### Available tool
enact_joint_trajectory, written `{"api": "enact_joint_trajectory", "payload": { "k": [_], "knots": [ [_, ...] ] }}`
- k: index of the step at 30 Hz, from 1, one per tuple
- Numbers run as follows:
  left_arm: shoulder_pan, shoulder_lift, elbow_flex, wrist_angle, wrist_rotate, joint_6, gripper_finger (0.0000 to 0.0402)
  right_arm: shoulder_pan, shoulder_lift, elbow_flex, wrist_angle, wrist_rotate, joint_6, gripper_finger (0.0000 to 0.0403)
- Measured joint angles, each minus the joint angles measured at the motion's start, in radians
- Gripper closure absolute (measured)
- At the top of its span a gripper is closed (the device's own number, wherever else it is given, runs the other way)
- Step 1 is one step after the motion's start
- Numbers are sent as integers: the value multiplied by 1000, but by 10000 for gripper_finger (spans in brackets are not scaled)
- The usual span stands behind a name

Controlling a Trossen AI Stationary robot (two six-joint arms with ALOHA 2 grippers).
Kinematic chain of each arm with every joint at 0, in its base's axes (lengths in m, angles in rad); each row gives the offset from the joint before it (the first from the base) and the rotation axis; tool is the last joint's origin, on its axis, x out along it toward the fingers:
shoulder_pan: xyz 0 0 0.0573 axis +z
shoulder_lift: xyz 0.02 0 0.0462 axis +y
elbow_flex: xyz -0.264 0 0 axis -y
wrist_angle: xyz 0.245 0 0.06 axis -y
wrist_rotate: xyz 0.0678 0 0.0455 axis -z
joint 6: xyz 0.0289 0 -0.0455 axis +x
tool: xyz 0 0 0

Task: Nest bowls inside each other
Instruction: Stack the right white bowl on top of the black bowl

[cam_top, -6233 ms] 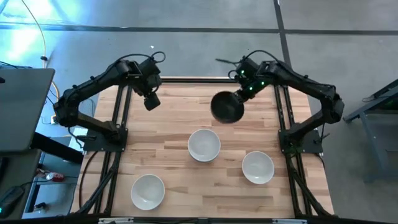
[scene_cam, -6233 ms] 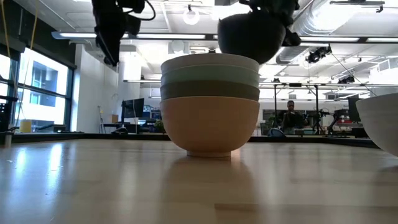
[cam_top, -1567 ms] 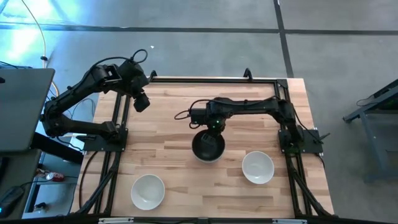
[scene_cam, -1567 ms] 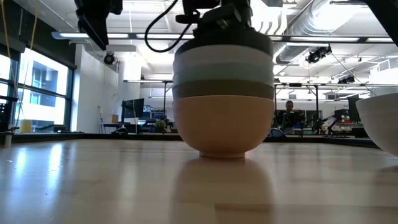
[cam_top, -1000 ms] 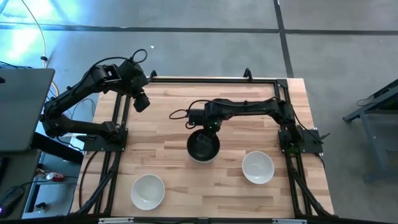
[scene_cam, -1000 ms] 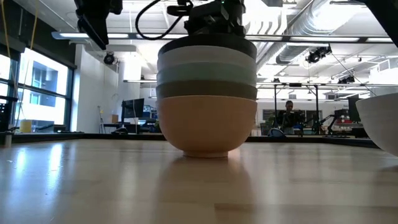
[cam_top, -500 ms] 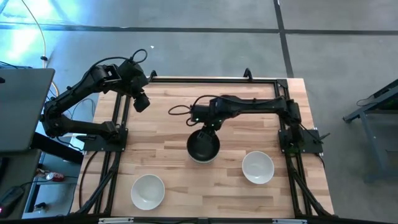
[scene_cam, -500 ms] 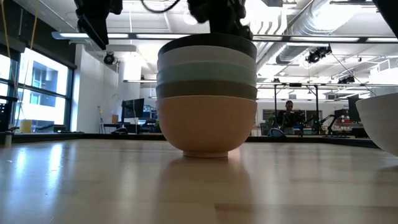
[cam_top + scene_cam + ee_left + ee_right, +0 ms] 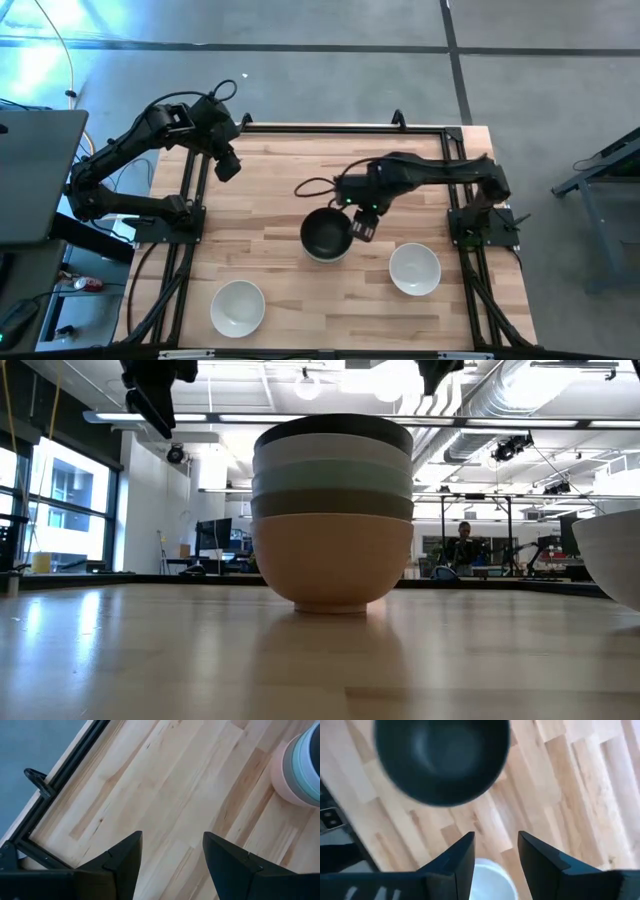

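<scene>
The left gripper (image 9: 229, 168) waits above the far left part of the bench (image 9: 260, 200), well apart from every bowl. In its own wrist view its jaws stand spread with nothing between them.

The near left white bowl (image 9: 238, 306) sits alone near the front edge, upright and empty.

At the middle of the bench stands the stack (image 9: 333, 510). The low view shows a peach bowl (image 9: 333, 560) at the bottom, then a grey-taupe band, a pale green one and a white one, with the black bowl (image 9: 325, 233) seated on top. Its rim looks level, so that bowl appears fully nested.

The right gripper (image 9: 361, 227) hovers just beside the stack, on its right and clear of the black rim. Its jaws are spread and empty, with bare wood and the edge of a white bowl showing between them in the wrist view.

The right white bowl (image 9: 415, 269) sits upright near the right front. It lies just beyond the right gripper, towards the front right, while the other loose bowl is across the bench. The right arm is plainly the nearer one, so this bowl is probably next. A round bowl offers no long axis, so the jaws would likely need to straddle its rim.
</scene>
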Motion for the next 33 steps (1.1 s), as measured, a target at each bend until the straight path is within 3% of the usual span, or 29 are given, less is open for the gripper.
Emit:
{"api": "enact_joint_trajectory", "payload": {
  "k": [10, 17, 25, 33],
  "knots": [
    [0, 0, 0, -2, 3, -8, 202, 109, -29, -54, 1, -62, 158, 261],
    [0, 0, 0, -3, 3, 6, 202, 214, -161, -357, -1, -134, 456, 261],
    [0, 0, 0, 8, 3, 10, 202, 339, -409, -648, 58, -104, 861, 261],
    [0, 0, 0, 66, 35, -16, 202, 414, -520, -859, 134, -72, 1046, 261]
  ]
}}
